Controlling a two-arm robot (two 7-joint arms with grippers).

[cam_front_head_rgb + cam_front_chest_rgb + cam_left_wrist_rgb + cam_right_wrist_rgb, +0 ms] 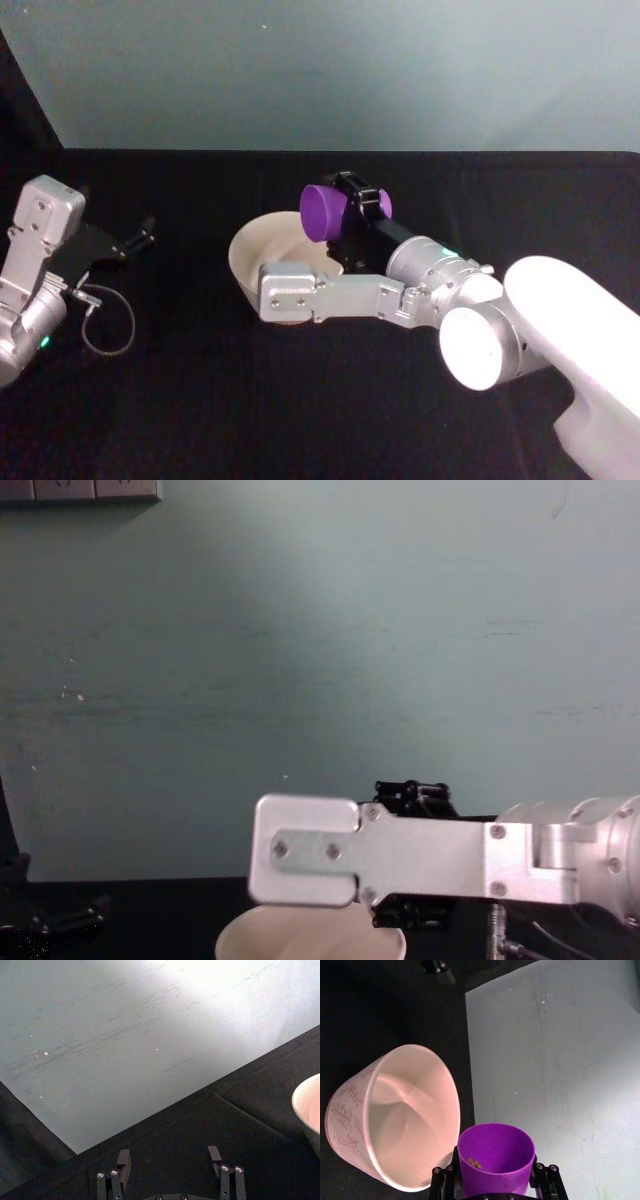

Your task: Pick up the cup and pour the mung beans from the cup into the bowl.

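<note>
The purple cup [325,212] lies tilted on its side in the air, above the far right rim of the white bowl [262,248]. My right gripper [346,214] is shut on it, one finger on each side. In the right wrist view the cup [495,1152] shows its open mouth, with a few mung beans [474,1163] against its inner wall. Beside it, the bowl [451,1091] shows a plain white inside. My left gripper [135,240] rests at the table's left, and its fingers [123,1161] stand apart with nothing between them.
A black cloth covers the table [300,400] up to a pale teal wall [350,70]. My right arm's silver link [300,290] crosses the bowl's near side. A thin cable loop [105,325] lies by the left arm. In the chest view the bowl's rim [310,940] shows at the bottom.
</note>
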